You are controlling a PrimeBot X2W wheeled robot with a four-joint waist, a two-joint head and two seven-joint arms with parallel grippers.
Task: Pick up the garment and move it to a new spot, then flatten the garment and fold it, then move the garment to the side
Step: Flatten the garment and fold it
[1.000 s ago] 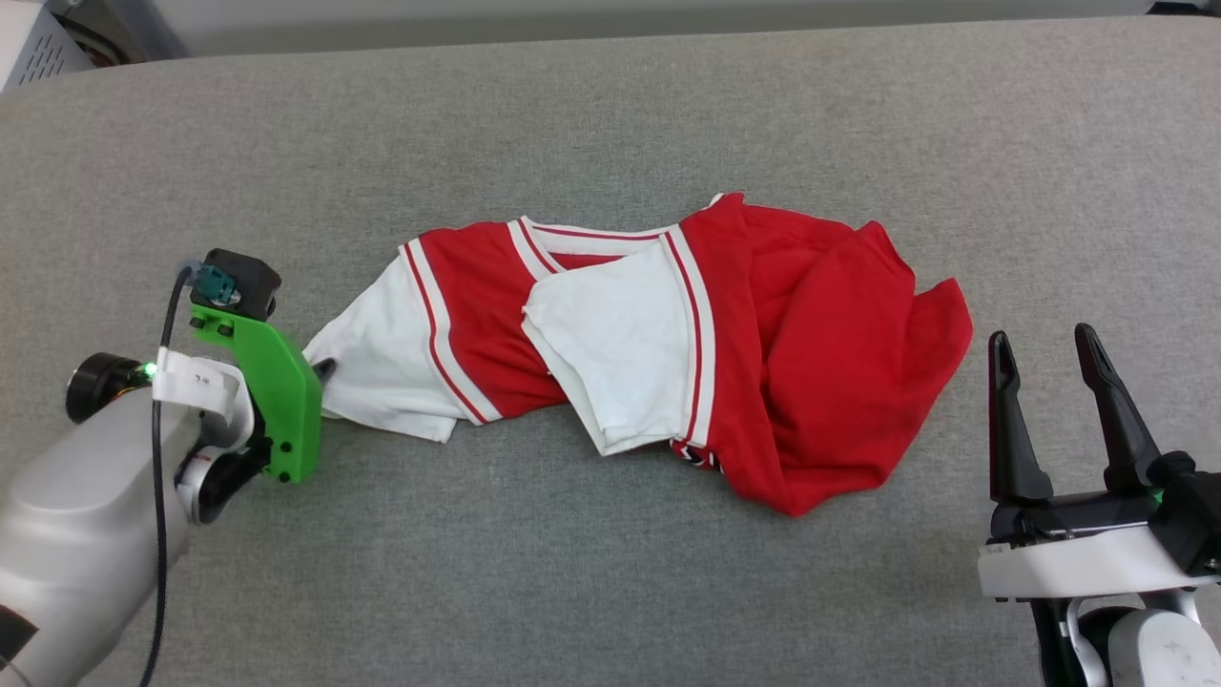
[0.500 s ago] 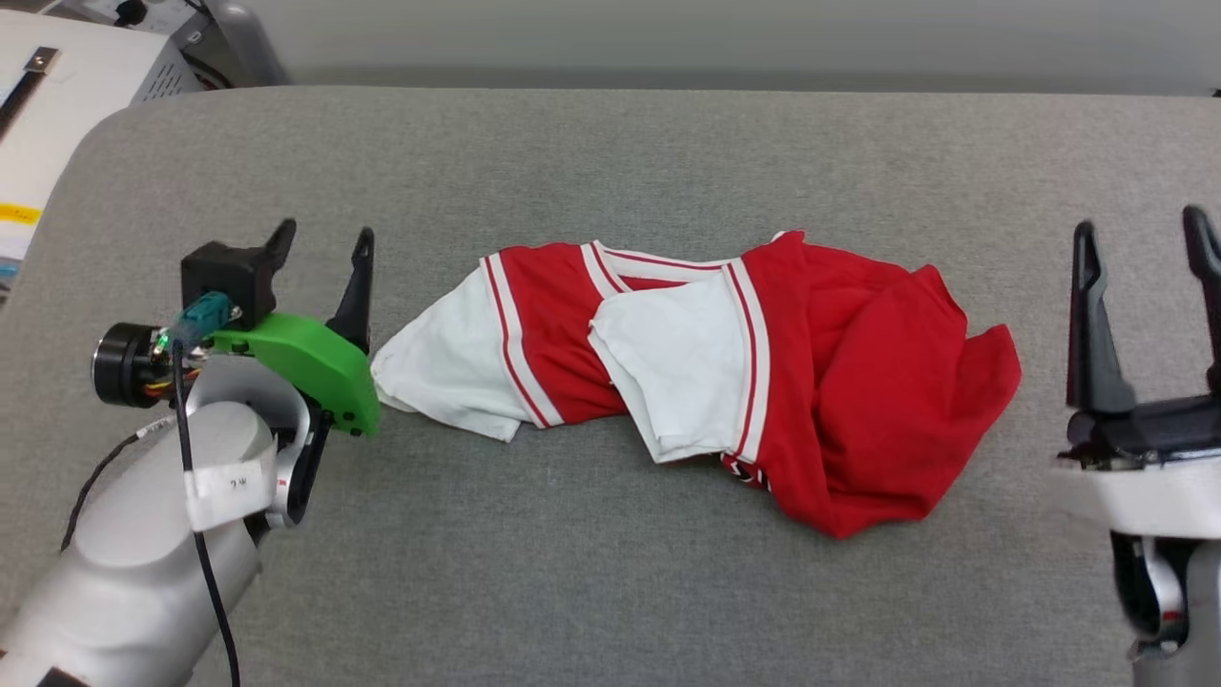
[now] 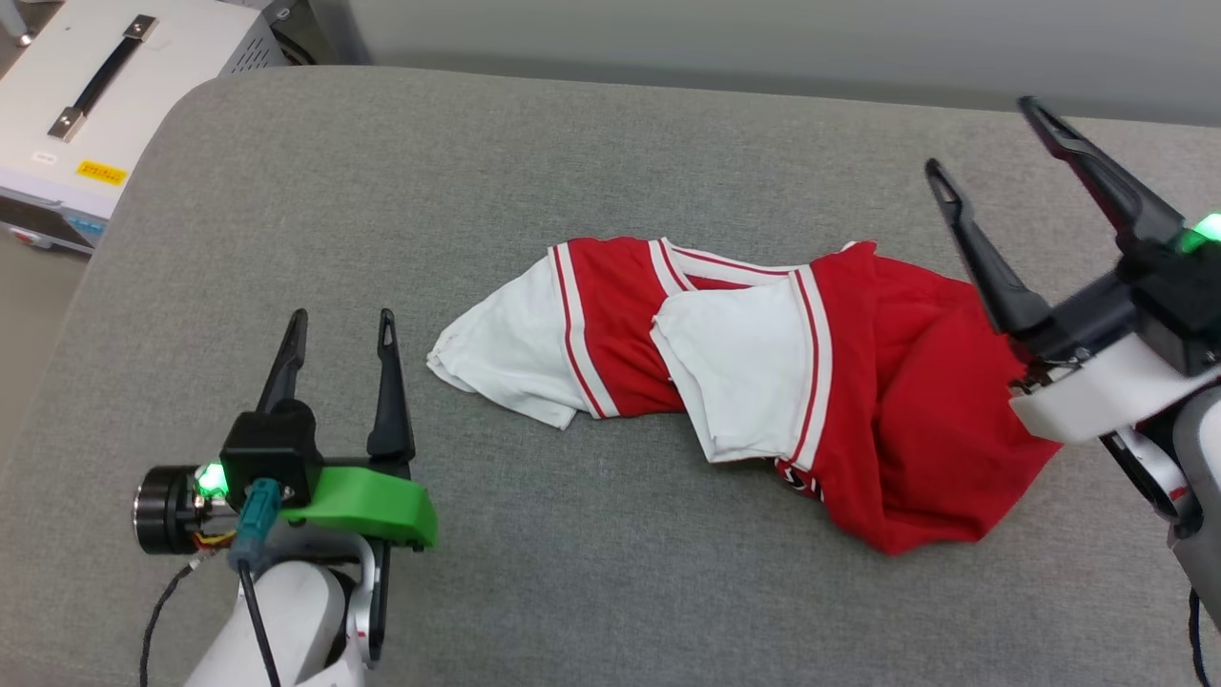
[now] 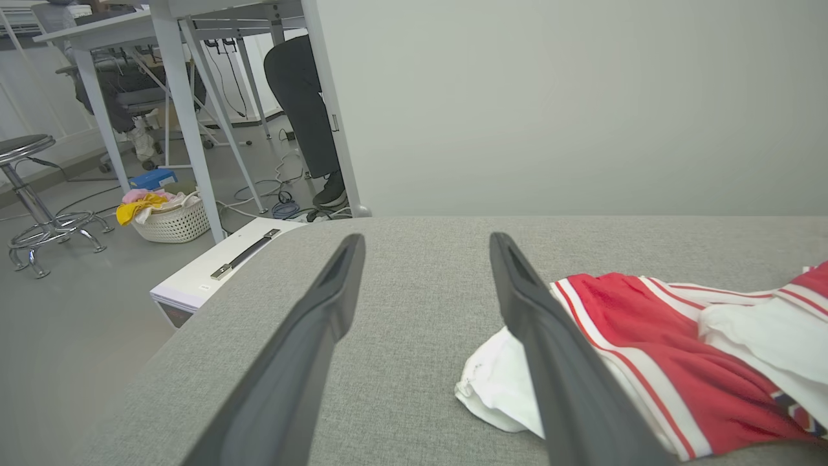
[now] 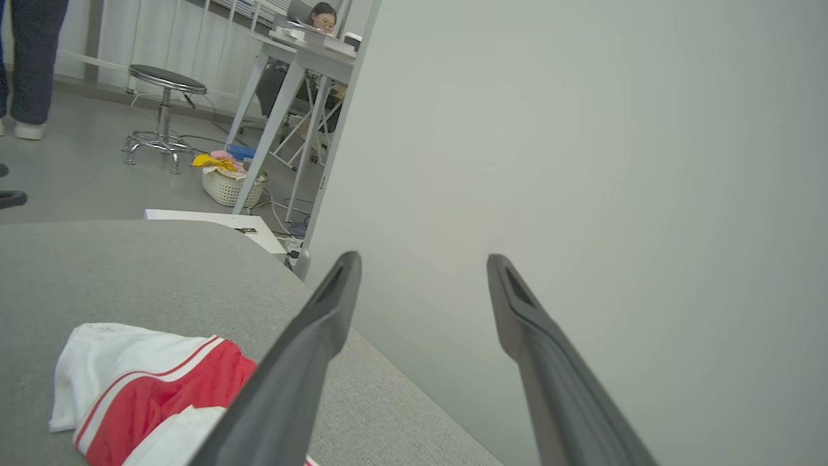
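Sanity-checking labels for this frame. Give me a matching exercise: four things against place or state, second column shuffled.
1. left gripper
2. right gripper
3. garment
4. white case

A. crumpled on the grey table
B. open, near the garment's white end
C. off the table, past its left corner
D. open, at the garment's red end

Pairs: 1-B, 2-D, 3-A, 4-C

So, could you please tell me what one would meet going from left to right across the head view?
white case → left gripper, open → garment, crumpled on the grey surface → right gripper, open, above the garment's right end.
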